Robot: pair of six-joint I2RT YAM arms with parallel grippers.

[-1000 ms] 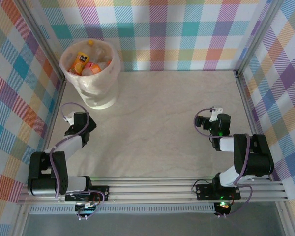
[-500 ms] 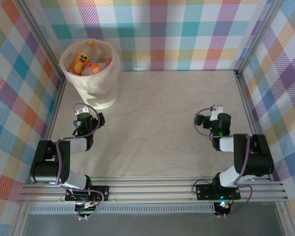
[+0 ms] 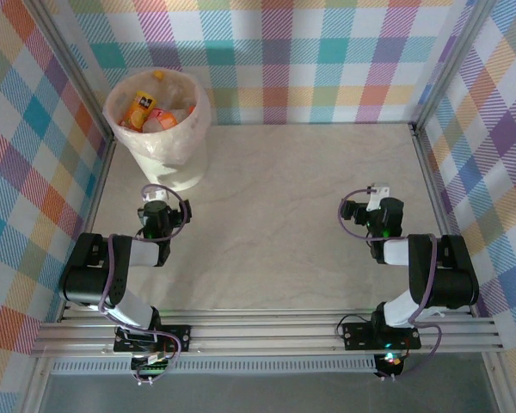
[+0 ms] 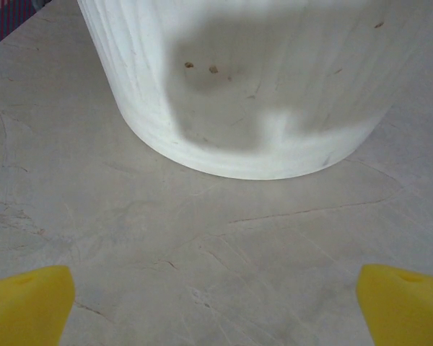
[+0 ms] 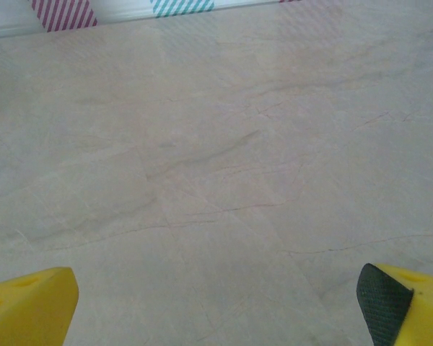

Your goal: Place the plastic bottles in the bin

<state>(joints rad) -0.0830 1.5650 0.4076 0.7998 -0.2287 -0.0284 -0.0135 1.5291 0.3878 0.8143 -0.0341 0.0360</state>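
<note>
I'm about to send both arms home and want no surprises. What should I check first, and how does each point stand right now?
1. The left gripper is open, with nothing between its fingers: ok.
2. The right gripper is open, with nothing held: ok.
3. The left gripper is apart from the bin: ok, a bare stretch of table lies between them.
4. The bin stands upright on the table: ok.
5. The plastic bottles are inside the bin: ok, several lie in it.
6. The right gripper is well away from the bin: ok, it is across the table.
</note>
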